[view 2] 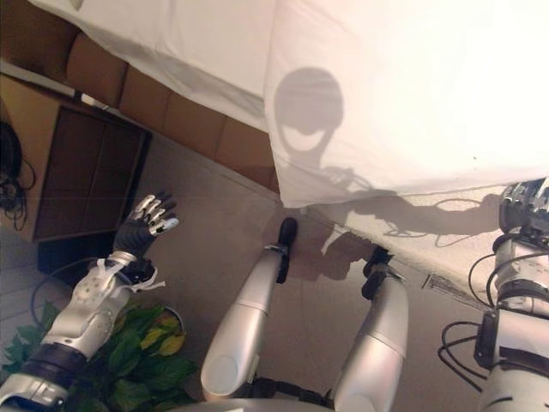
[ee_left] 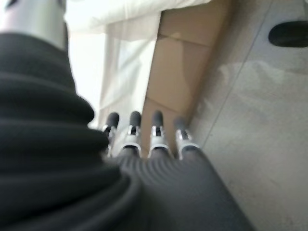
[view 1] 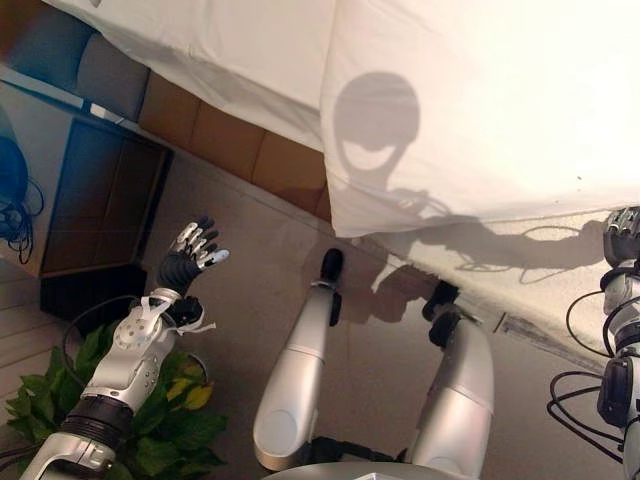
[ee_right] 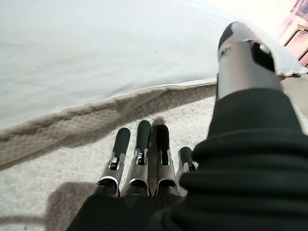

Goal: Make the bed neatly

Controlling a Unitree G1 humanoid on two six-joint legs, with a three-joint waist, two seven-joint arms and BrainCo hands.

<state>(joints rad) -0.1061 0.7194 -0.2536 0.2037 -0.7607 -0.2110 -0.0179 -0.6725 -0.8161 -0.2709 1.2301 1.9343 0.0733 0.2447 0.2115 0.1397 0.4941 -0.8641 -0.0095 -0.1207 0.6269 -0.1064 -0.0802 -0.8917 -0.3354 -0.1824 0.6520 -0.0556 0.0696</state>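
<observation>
A white duvet (view 1: 480, 100) lies over the bed, its lower edge hanging over a cream textured mattress side (view 1: 520, 275). A white sheet (view 1: 220, 50) covers the bed further left, above the brown bed base (view 1: 230, 140). My left hand (view 1: 192, 256) is open, fingers straight, held over the floor apart from the bed. My right hand (view 1: 622, 235) is at the far right by the mattress side. In the right wrist view its fingers (ee_right: 139, 149) are straight, close to the mattress side (ee_right: 62, 163) just below the duvet edge (ee_right: 96, 57), holding nothing.
A dark wooden nightstand (view 1: 90, 190) stands at the left next to the bed. A green leafy plant (view 1: 170, 400) sits under my left arm. Grey floor (view 1: 250, 290) lies between the bed and me.
</observation>
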